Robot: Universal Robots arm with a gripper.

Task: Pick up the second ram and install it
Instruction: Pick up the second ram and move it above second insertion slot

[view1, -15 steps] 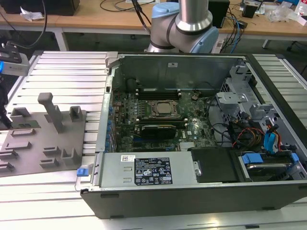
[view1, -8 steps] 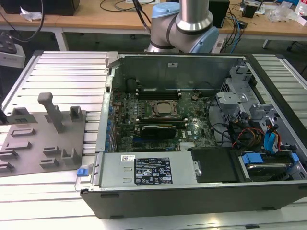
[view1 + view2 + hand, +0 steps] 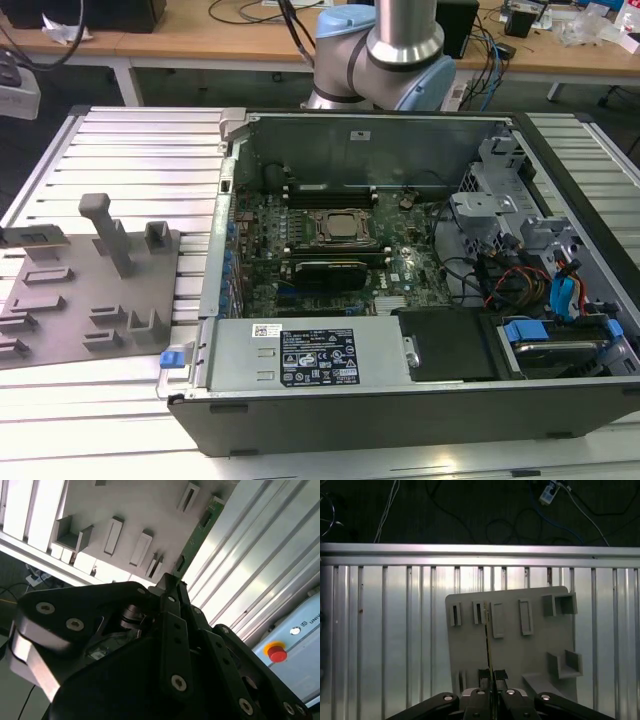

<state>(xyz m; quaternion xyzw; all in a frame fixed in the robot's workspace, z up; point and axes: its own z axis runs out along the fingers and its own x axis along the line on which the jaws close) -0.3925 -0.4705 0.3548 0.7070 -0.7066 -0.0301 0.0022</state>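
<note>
Over the ribbed metal table (image 3: 395,630) and the grey plate (image 3: 530,650), the gripper (image 3: 491,678) is closed on the ram (image 3: 197,535), so pick-up seems done, while installing into the computer (image 3: 400,425) is not.

table (image 3: 130,150): we see ribbed bare metal, brushed and shiny, from nine to eleven o'clock in the exterior view.
holder plate (image 3: 70,300): matt grey plastic, smooth, at eight o'clock.
memory stick (image 3: 197,535): we read it as green circuit board.
gripper (image 3: 171,582): matt black casing, to us, with bright metal screw heads (image 3: 178,682).
computer case (image 3: 400,425): dark, smooth, faintly glossy wall at six o'clock.
robot arm (image 3: 405,30): satin silver metal and glossy pale-blue shells, twelve o'clock.
</note>
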